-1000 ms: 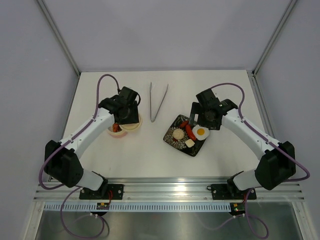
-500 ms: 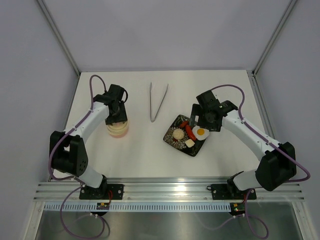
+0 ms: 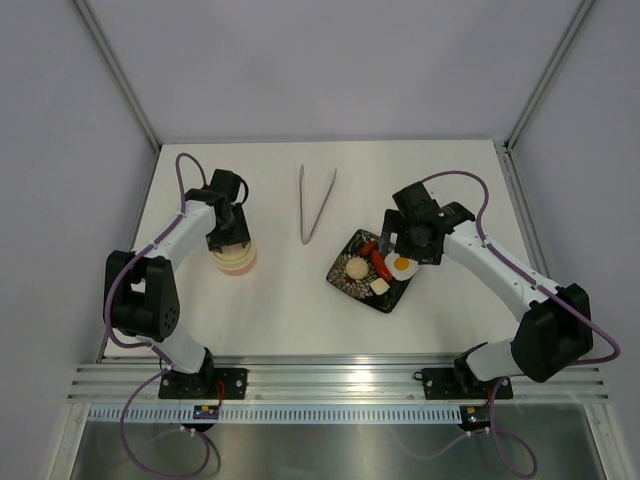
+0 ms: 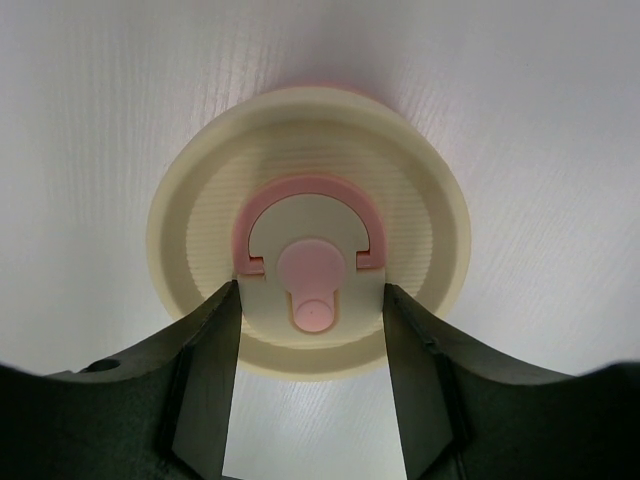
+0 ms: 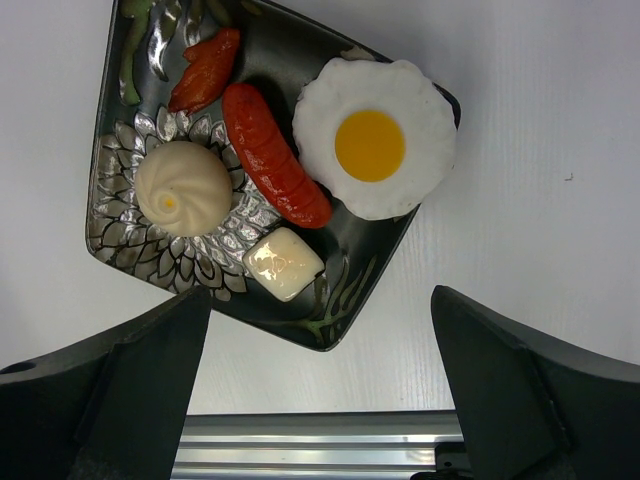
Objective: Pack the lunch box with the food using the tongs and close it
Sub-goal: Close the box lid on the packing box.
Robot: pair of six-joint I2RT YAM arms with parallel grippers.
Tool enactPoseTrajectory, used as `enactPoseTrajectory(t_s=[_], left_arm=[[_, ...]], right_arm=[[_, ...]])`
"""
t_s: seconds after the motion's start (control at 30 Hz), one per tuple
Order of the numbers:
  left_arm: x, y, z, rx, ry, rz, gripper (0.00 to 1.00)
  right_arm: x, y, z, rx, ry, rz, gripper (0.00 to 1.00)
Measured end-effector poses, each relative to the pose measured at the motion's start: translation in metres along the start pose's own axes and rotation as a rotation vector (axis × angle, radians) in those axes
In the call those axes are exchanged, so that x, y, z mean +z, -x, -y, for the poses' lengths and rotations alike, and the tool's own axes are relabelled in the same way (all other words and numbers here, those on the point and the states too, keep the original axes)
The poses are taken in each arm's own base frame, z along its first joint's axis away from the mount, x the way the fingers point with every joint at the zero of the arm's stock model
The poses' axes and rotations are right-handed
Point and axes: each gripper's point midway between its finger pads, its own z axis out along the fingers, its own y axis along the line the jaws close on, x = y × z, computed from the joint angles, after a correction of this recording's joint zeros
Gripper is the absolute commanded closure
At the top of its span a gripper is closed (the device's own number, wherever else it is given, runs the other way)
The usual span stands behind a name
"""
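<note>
The lunch box [image 3: 236, 264] stands at the left with its cream lid [image 4: 200, 200] on top, pink mark up. My left gripper [image 4: 312, 330] is straight above it, its fingers [image 4: 210, 370] pressed against both sides of the lid's raised middle handle. The black plate [image 5: 290, 50] carries the food: fried egg [image 5: 372, 140], red sausage [image 5: 275, 155], bun [image 5: 183, 188], pale cube [image 5: 283, 263] and orange carrot [image 5: 205, 68]. My right gripper [image 5: 320, 295] hovers wide open over the plate's right side, holding nothing. The tongs [image 3: 314, 205] lie untouched at the back between the arms.
An aluminium rail [image 3: 340, 380] runs along the table's near edge, just below the plate [image 3: 345, 280] in the right wrist view. Grey enclosure walls stand at the back and on both sides.
The left arm swung left and brought the lid from beside the tub onto it. It has hardly moved over the last half second. The right arm has stayed still.
</note>
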Motion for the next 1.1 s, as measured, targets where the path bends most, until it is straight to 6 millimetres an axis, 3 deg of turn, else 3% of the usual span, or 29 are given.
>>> enactPoseTrajectory(t_s=[0.83,1.1], left_arm=[[0.012,-0.001,0.0,-0.076,-0.047,-0.012,0.85],[0.012,-0.002,0.012,-0.058,-0.036,0.029,0.86]], right_arm=[[0.003,-0.001,0.0,0.0,0.0,-0.002,0.01],[0.001,-0.003,0.001,0.002,0.009,0.004,0.0]])
